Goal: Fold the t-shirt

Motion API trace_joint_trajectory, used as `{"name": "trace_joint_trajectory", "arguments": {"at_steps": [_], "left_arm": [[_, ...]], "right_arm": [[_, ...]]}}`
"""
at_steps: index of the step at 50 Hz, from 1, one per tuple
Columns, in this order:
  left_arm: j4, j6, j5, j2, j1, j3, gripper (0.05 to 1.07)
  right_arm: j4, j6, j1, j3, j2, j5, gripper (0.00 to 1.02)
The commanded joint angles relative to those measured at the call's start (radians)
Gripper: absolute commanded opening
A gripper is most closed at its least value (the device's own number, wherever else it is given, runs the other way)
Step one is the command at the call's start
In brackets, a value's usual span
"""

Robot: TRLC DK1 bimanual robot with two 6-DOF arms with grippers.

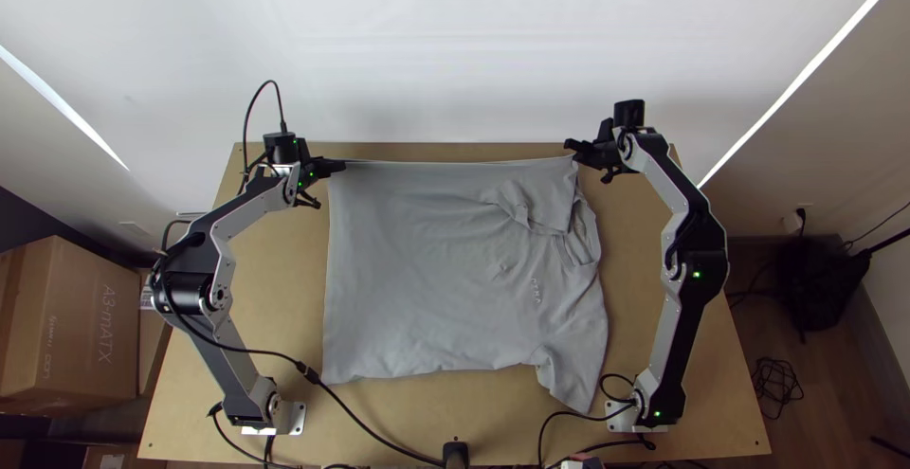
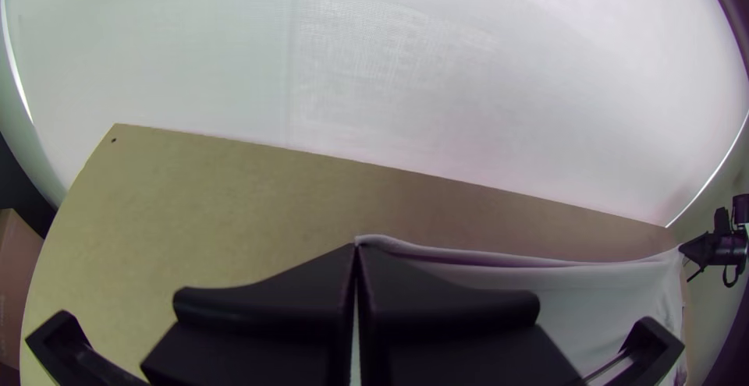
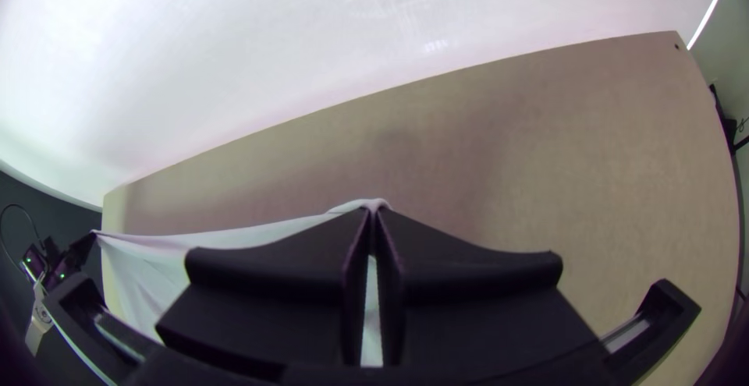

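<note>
- The left gripper (image 1: 339,165) has its two flat fingers pressed together, pinching the t-shirt (image 1: 408,270) by the corner at the far end of its plain side edge.
- The right gripper (image 1: 574,148) is likewise closed, its fingertips nipping the far edge of the cloth (a sliver of fabric shows between its fingers in the right wrist view).
- Between the two grippers that far edge runs nearly straight, looking pulled taut.
- From there the shirt lies toward the arms' bases, mostly spread, with mild wrinkles across its body.
- Just nearer the bases than the right gripper, the fabric is bunched and doubled over in small folds (image 1: 536,213).
- A sleeve (image 1: 573,382) lies out flat, well apart from the right gripper, on the bases' side.
- Below both grippers is the light wooden table (image 1: 716,384); past them, beyond its far edge, rises a white wall (image 1: 455,52).
- Off the table, outward from the left gripper, sits a cardboard box (image 1: 71,327); outward from the right one, a coiled cable (image 1: 778,384) lies on the floor.
</note>
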Motion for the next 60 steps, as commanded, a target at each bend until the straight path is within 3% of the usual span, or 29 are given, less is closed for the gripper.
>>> {"name": "trace_joint_trajectory", "arguments": {"at_steps": [1, 8, 21, 33, 60], "left_arm": [[-0.06, -0.016, -0.018, 0.044, 0.024, 0.118, 0.08], [-0.233, -0.042, -0.019, 0.09, 0.037, 0.262, 0.08], [-0.367, -0.059, -0.012, 0.03, 0.04, 0.295, 0.08], [-0.348, -0.076, -0.002, -0.085, 0.029, 0.129, 0.08], [-0.206, -0.138, -0.002, -0.24, -0.026, -0.218, 0.08]], "right_arm": [[-0.058, 0.003, -0.027, 0.162, 0.087, 0.028, 0.02], [-0.208, 0.008, -0.029, 0.386, 0.181, 0.027, 0.02], [-0.27, 0.022, -0.018, 0.363, 0.135, 0.027, 0.02], [-0.42, 0.01, -0.009, 0.301, 0.079, 0.028, 0.02], [-0.346, -0.017, 0.008, -0.096, -0.157, 0.03, 0.02]]}}
